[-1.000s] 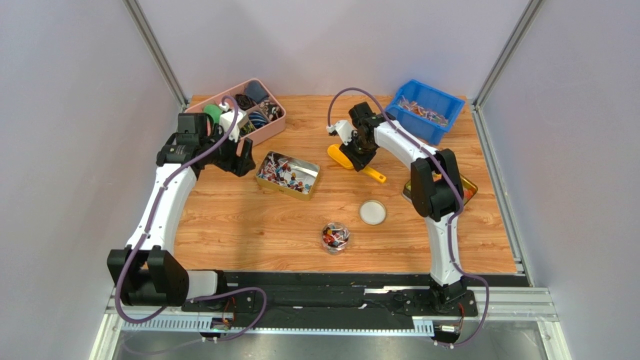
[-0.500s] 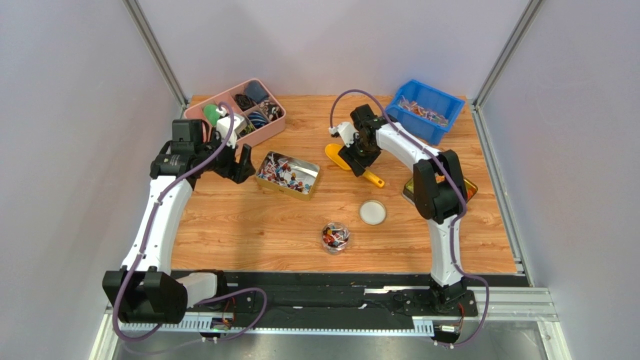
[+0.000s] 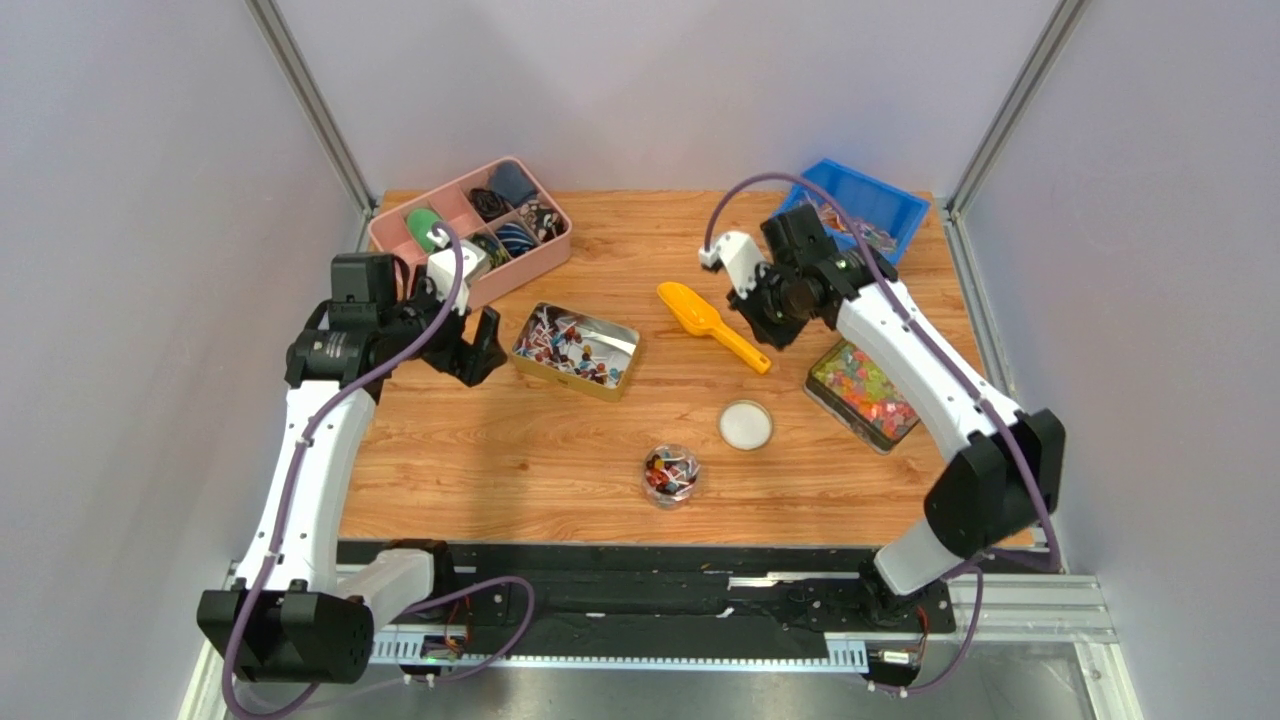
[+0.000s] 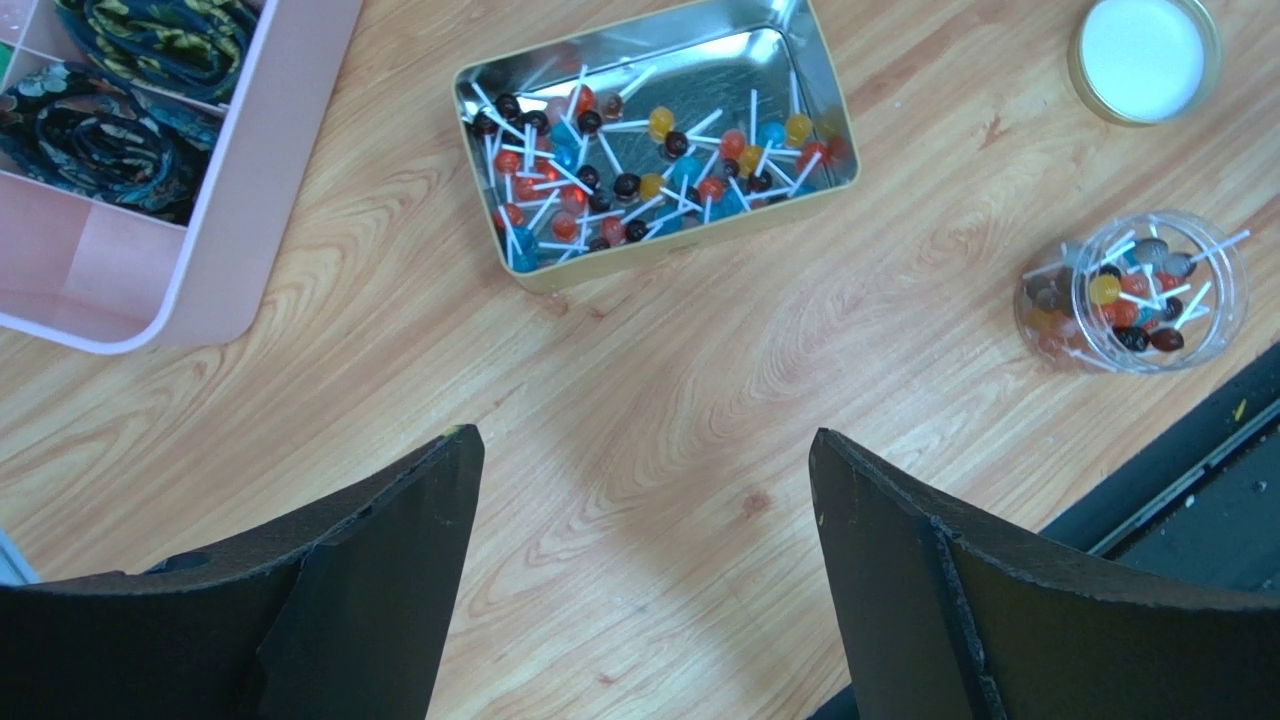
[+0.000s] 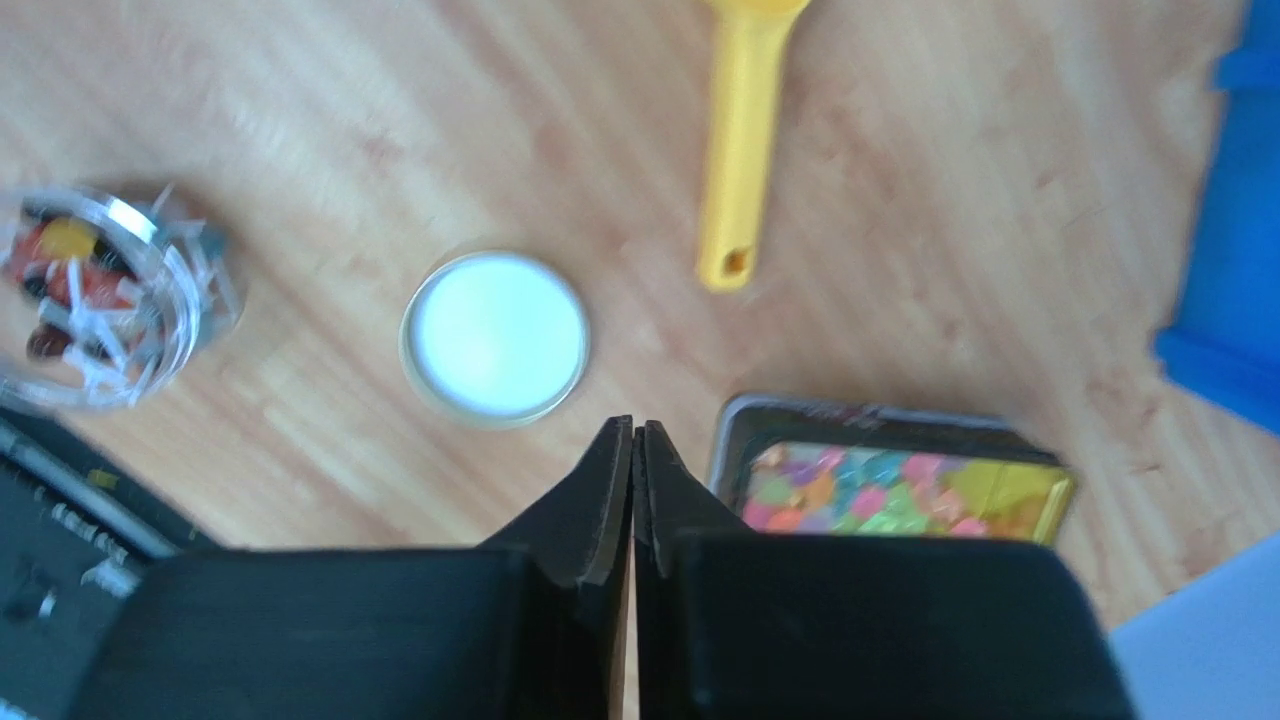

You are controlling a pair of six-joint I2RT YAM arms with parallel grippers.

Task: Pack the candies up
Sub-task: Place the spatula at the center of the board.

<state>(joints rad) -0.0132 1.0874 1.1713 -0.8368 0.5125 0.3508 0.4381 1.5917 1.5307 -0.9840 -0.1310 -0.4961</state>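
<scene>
The candies are small red, blue, yellow and dark sweets on white sticks, lying in an open metal tin at centre left. More candies fill a small clear jar near the front, with its white lid lying beside it. My left gripper hangs open over bare wood, just left of the tin, with nothing between its fingers. My right gripper is shut and empty, raised above the table between the lid and a tin of gummies.
A yellow scoop lies free on the wood right of the candy tin. A tin of bright gummies sits at the right. A blue bin stands at the back right, a pink organiser at the back left.
My right gripper left the yellow scoop, swung right and closed; the gummy tin is now uncovered. My left gripper drew slightly toward the front and opened a little wider.
</scene>
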